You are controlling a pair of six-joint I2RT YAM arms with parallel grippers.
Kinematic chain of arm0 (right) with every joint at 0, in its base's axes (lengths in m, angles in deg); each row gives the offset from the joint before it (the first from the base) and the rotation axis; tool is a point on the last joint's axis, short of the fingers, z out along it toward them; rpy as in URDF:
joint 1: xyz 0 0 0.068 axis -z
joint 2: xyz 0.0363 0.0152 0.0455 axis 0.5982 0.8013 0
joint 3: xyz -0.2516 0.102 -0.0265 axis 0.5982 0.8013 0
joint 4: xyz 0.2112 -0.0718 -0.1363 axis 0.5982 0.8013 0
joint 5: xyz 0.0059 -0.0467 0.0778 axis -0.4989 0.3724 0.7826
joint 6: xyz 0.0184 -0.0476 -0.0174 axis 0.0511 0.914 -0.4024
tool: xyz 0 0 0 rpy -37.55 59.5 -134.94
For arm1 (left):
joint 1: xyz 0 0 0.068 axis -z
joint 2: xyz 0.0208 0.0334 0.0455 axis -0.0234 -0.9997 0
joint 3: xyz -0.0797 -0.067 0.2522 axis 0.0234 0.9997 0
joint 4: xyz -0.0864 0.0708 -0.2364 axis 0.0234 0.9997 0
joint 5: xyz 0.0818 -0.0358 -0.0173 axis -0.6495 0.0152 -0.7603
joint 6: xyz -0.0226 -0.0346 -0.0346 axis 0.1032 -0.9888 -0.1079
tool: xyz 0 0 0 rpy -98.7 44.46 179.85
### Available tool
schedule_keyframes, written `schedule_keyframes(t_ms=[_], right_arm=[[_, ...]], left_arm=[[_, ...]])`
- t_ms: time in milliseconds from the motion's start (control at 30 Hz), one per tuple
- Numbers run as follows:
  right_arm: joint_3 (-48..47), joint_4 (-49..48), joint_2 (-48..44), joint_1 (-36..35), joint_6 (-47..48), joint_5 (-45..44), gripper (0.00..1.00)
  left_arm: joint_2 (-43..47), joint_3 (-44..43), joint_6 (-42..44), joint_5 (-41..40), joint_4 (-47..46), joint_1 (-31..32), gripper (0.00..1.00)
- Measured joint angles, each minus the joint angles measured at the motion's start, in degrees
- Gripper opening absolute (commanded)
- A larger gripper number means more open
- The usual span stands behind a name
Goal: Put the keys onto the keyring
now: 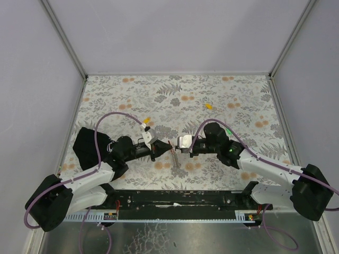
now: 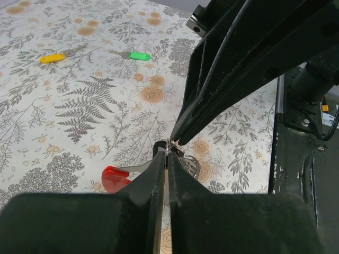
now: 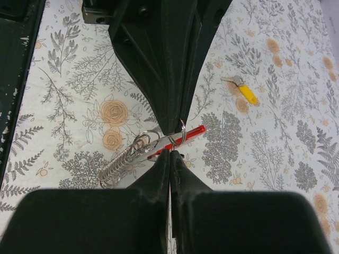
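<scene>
My two grippers meet tip to tip over the middle of the table. The keyring lies between them: a red piece (image 2: 113, 179) joined to a flat grey piece (image 2: 139, 168), with a small split ring (image 3: 181, 132) and a wire coil (image 3: 121, 164). My left gripper (image 2: 168, 153) is shut, the grey piece running into its jaws. My right gripper (image 3: 170, 154) is shut at the split ring; a small black key head (image 2: 159, 149) sits at the tips, its blade hidden. In the top view both grippers (image 1: 165, 147) (image 1: 177, 147) partly cover the keyring.
Loose keys lie on the flowered table: a yellow one (image 1: 146, 120) with a green one (image 2: 139, 55) near it, and a yellow one (image 1: 209, 106) further left. A black shape (image 1: 87, 148) sits at the left. Grey walls enclose the table.
</scene>
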Motion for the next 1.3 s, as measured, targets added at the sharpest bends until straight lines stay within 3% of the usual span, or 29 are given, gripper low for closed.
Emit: schedule_keyframes(t_ms=[267, 567, 900, 1300], right_arm=[[-3.1, 6.1, -1.0, -0.3, 1.8, -3.1, 0.0], [-9.9, 15.0, -1.1, -0.3, 5.7, -3.9, 0.0], [-10.8, 18.9, -1.1, -0.3, 7.1, -4.2, 0.0], [-10.8, 19.3, -1.1, -0.3, 7.1, -4.1, 0.0]], left_arm=[[4.1, 0.9, -1.3, -2.9, -2.8, -0.1, 0.29], [7.0, -1.0, 6.9, -1.7, 2.8, -1.4, 0.42], [1.7, -6.2, 13.4, 6.8, 9.1, -3.1, 0.45], [-5.3, -12.4, 18.7, 17.1, 15.0, -3.9, 0.37]])
